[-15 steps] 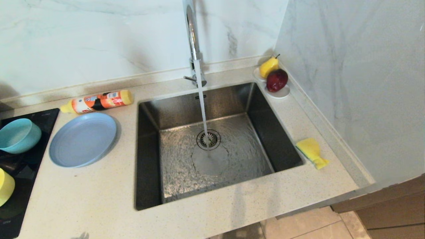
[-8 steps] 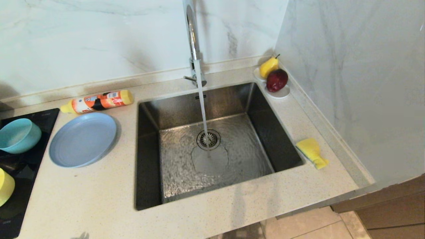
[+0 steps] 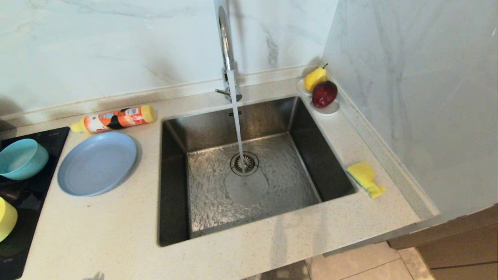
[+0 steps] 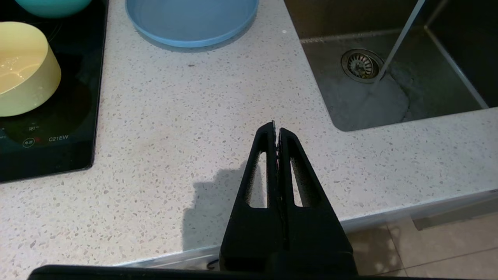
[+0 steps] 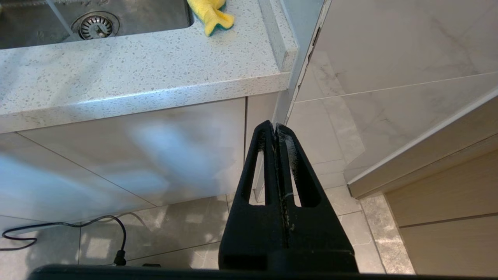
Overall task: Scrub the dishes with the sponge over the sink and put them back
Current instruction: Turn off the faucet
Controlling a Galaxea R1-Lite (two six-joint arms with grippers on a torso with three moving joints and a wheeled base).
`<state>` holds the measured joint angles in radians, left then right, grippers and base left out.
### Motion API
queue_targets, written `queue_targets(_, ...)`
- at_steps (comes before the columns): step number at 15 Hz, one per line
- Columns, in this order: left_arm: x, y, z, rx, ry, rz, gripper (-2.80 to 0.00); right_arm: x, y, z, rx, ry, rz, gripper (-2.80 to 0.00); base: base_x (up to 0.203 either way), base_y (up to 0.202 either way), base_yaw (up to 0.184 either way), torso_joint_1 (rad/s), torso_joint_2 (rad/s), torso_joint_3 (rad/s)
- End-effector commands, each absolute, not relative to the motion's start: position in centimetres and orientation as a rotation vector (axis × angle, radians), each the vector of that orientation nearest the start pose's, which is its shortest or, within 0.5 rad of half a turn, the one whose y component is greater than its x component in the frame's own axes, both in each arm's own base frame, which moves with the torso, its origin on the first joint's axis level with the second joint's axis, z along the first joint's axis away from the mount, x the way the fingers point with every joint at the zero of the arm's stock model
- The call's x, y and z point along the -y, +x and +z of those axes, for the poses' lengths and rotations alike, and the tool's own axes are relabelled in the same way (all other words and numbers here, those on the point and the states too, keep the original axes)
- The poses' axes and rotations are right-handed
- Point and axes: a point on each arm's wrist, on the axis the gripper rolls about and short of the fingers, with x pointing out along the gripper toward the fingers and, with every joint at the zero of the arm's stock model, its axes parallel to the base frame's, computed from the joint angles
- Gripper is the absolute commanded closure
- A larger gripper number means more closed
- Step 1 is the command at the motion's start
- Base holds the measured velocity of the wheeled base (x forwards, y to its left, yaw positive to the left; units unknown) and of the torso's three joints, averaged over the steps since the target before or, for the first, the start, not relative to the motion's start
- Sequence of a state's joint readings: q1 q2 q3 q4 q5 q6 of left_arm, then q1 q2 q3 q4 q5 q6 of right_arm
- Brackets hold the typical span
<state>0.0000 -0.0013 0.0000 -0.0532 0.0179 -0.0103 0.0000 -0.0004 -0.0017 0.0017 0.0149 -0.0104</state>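
The speckled surface [image 3: 97, 233] carried the sink [image 3: 179, 186], water running from its faucet [image 3: 225, 46] onto the drain. Left of the sink lay the grey-blue plate [image 3: 97, 163], then the teal bowl [image 3: 21, 158] and yellow-green bowl [image 3: 6, 217] on a black cooktop [image 3: 23, 202]. The sponge [image 3: 365, 179] lay right of the sink. The left claw [image 4: 276, 130] hung clenched and empty above the surface's front edge; the right claw [image 5: 275, 130], likewise clenched, sat in front of it.
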Motion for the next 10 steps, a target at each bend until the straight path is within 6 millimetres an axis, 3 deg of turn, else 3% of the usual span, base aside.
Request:
queue_targets(1,0.0,-2.1,7.5,0.032,-0.009,0.021,0.00,0.0,-2.3,7.6,0.000,-0.012,0.015,0.00,0.000,0.000,0.000,0.000,0.00,0.000)
queue_targets(8,0.0,-2.1,7.5,0.033,-0.013,0.022,0.00,0.0,-2.3,7.6,0.000,-0.011,0.015,0.00,0.000,0.000,0.000,0.000,0.00,0.000)
queue_targets(10,0.0,-2.6,9.2,0.078,-0.016,0.017,0.00,0.0,-2.3,7.6,-0.001,-0.011,0.015,0.00,0.000,0.000,0.000,0.000,0.00,0.000)
